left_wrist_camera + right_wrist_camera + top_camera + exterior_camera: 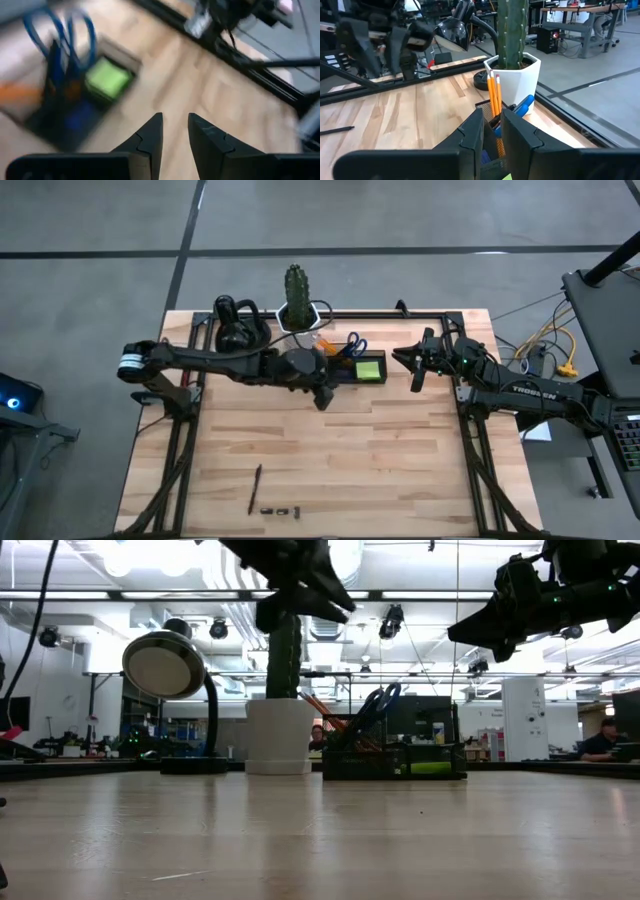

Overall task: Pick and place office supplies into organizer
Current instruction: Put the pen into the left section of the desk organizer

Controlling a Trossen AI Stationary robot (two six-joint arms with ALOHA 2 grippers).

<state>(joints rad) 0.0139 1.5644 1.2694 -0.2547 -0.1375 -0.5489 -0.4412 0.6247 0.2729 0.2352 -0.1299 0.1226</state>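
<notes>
Left arm stretched across the table, its pincer [322, 397] just beside the organizer [352, 369], fingers slightly spread, empty, right pincer [415, 363] opposite, narrowly parted, hovering.

pencils [494, 95]: 2 | scissors [352, 344]: 1 | sticky-note pad [369, 369]: 1 | organizer [395, 761]: 1 | pen [255, 487]: 1

White "TROSSEN" lettering along the right arm [527, 390] in the high view, no other legible text, labels or numbers
</notes>
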